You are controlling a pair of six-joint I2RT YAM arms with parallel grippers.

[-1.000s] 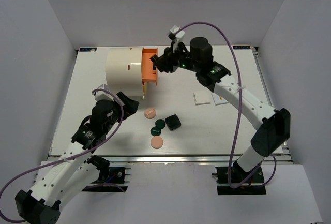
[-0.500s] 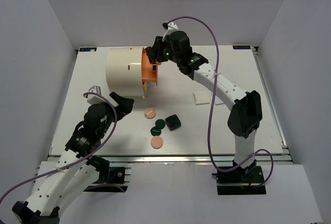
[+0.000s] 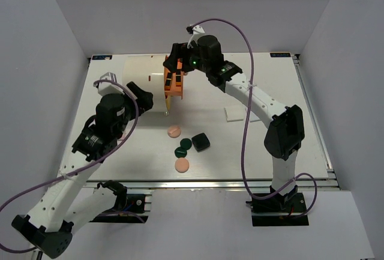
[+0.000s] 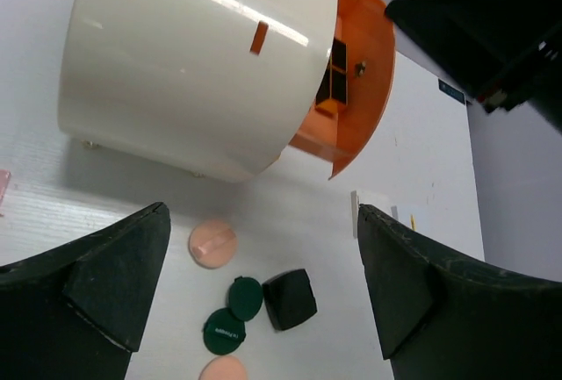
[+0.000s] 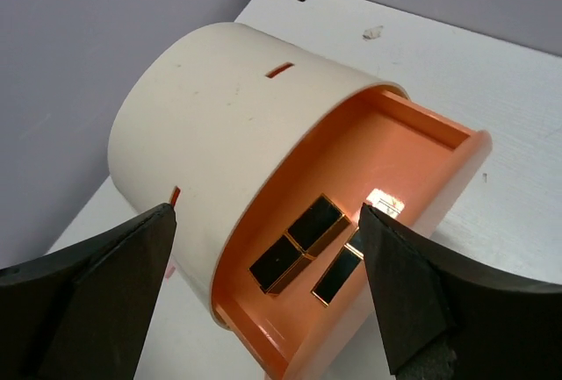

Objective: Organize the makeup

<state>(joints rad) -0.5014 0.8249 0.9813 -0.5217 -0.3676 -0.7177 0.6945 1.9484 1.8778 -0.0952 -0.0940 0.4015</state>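
Left gripper [image 4: 262,213] and right gripper [image 5: 265,222] held wide apart, nothing gripped, two black-gold bars [image 5: 303,240] laid in orange drawer [image 5: 413,147], glare beside them unreadable, lower peach disc [image 4: 224,369] cut off by frame edge

- cream cylinder [image 5: 219,108]: smooth moulded plastic by the look, soft sheen, one long light streak along its wall.
- orange drawer [image 5: 413,147]: smooth plastic, semi-gloss.
- black-gold bars [image 5: 316,222]: glossy black faces, mirror-bright gold edges (metal or metallised, cannot tell).
- peach discs [image 4: 212,242]: matt, powdery-looking.
- dark green discs [image 4: 245,297]: smooth, faint sheen.
- dark square compact [image 4: 290,299]: black, satin, rounded corners.
- white tiles [image 3: 234,114]: flat white, no shine seen.
- table [image 3: 240,146]: white, matt, fine grain showing up close.
- right gripper [image 5: 265,213], left gripper [image 4: 263,211]: fingers [image 5: 97,297] matt black, slightly rough, plastic-looking.
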